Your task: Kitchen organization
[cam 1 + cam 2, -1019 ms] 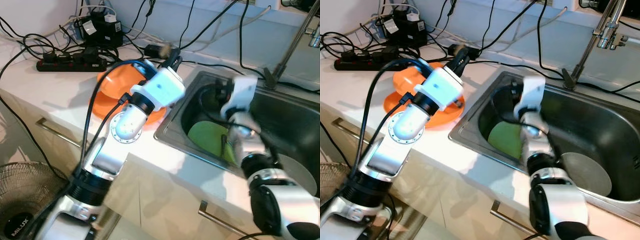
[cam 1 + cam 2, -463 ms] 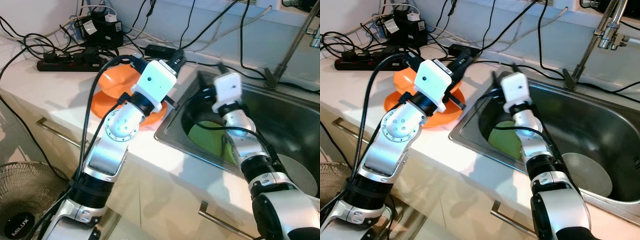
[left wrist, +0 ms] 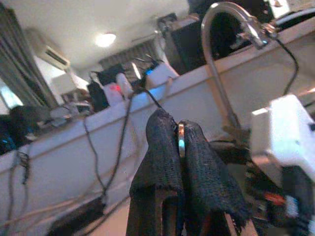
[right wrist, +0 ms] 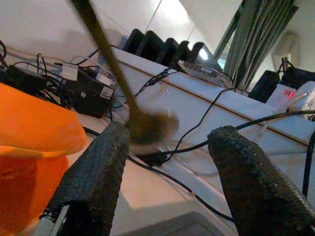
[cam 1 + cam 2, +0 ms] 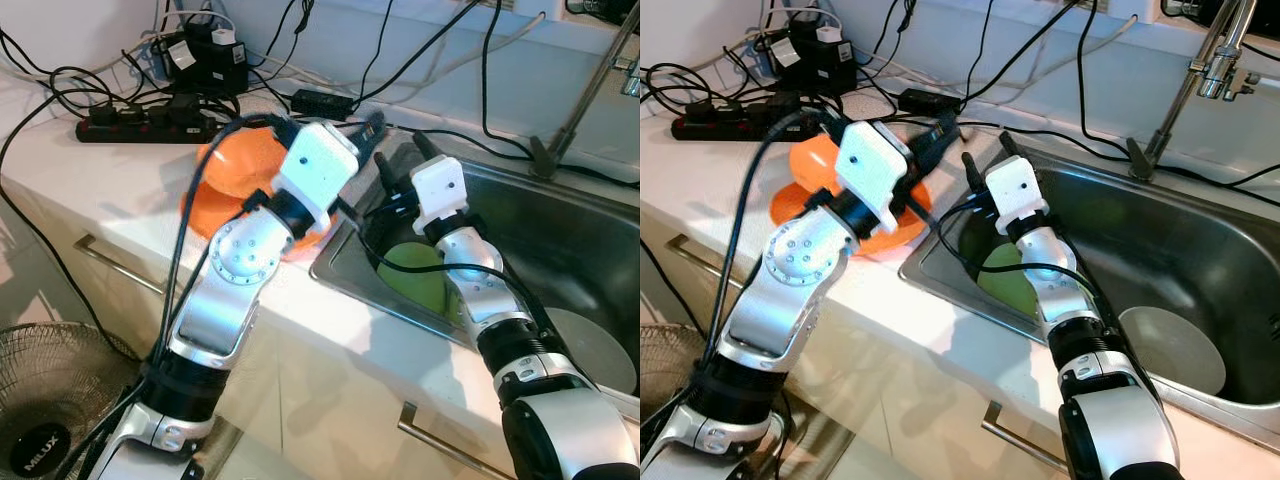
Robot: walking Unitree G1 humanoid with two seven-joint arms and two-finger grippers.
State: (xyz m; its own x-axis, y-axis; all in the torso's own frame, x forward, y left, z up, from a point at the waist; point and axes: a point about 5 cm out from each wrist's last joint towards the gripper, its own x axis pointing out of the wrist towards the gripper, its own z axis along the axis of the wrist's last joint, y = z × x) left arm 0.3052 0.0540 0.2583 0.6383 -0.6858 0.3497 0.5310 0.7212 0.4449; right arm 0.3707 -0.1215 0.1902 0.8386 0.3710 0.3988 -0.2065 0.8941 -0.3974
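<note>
From the head cameras, your left end effector [image 5: 372,124] is raised above the counter [image 5: 90,170] at the sink's [image 5: 1200,250] back-left corner, to the right of the orange bowl [image 5: 240,165]; your right end effector [image 5: 982,158] is lifted beside it, above the green plate [image 5: 1005,280] lying in the sink. Your left wrist view shows the fingers [image 3: 197,172] pressed together on a thin metal utensil [image 3: 180,140], the faucet [image 3: 216,54] beyond. Your right wrist view shows the fingers [image 4: 93,172] spread wide, holding nothing, with a blurred spoon-like utensil [image 4: 142,125] between them.
</note>
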